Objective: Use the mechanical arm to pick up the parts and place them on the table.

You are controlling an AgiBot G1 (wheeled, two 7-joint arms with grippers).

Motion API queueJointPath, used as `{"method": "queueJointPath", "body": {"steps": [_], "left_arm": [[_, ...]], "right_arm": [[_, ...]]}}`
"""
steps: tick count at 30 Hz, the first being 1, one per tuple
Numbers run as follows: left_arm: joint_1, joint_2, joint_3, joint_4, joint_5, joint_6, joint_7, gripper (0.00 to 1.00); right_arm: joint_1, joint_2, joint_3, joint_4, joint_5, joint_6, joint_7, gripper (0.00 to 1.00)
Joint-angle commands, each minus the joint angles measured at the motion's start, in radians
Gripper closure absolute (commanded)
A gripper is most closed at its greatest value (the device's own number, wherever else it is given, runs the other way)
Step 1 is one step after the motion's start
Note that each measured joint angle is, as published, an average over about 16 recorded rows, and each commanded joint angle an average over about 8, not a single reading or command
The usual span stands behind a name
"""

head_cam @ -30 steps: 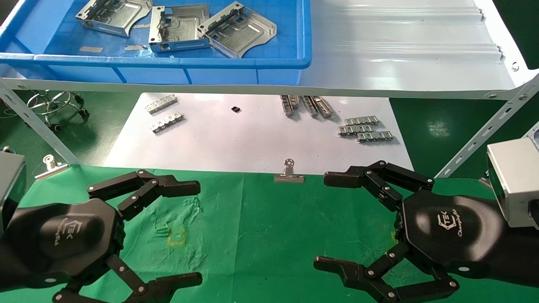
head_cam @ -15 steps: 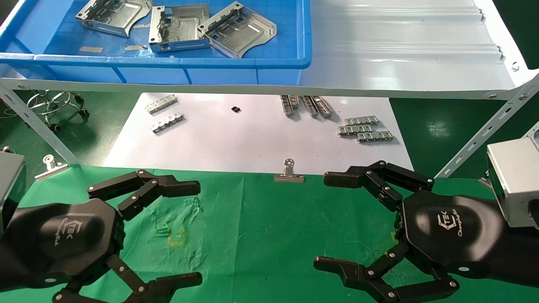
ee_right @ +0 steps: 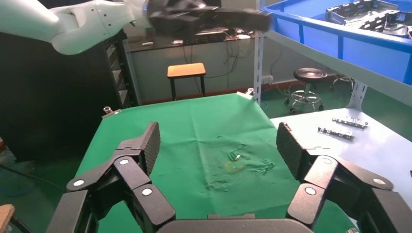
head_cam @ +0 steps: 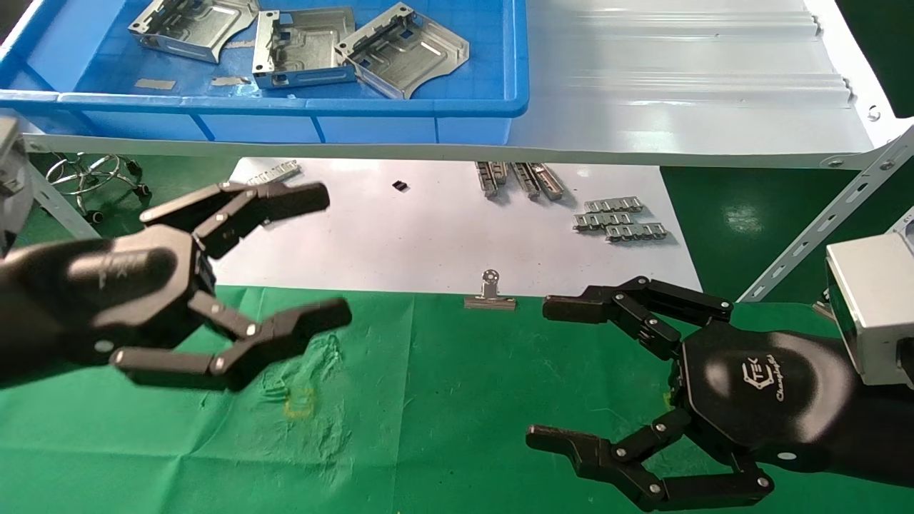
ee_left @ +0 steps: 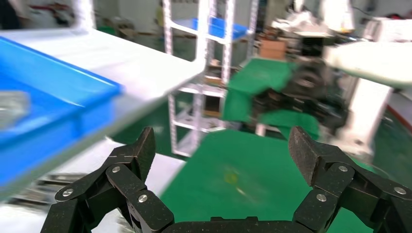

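A factory workshop or robot test bay. A blue plastic bin [head_cam: 300,107] of stamped sheet-metal parts [head_cam: 400,46] sits on a white shelf [head_cam: 685,107] held by slotted steel angle struts [head_cam: 821,221]. Below, a bench covered in green cloth [head_cam: 457,400] is fastened with a binder clip [head_cam: 490,291]. Small ridged metal strips [head_cam: 620,220] lie on a white sheet [head_cam: 428,235]. The floor is painted green [ee_right: 320,104], with a rolling stool [ee_right: 310,77], more steel racking [ee_left: 214,73] and a black cabinet [ee_right: 53,97] nearby.

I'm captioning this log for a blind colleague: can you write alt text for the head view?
The left gripper, open and empty, is raised toward a blue bin holding three silver sheet-metal parts. The right gripper hovers open over the green-clothed table; small ridged metal strips lie on a white sheet beyond.
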Motion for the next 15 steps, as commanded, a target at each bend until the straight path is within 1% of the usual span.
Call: {"method": "queueJointPath", "body": {"steps": [1, 9, 15], "left_arm": [[-0.027, 0.017, 0.001, 0.013, 0.01, -0.029, -0.007, 0.0], [-0.205, 0.12, 0.036, 0.191, 0.087, -0.104, -0.012, 0.0], [-0.33, 0.155, 0.073, 0.334, 0.169, -0.145, -0.015, 0.0]], "right_arm": [[0.0, 0.0, 0.0, 0.0, 0.0, 0.0, 0.0, 1.0], [0.0, 0.0, 0.0, 0.0, 0.0, 0.0, 0.0, 1.0], [0.0, 0.0, 0.0, 0.0, 0.0, 0.0, 0.0, 1.0]]}}
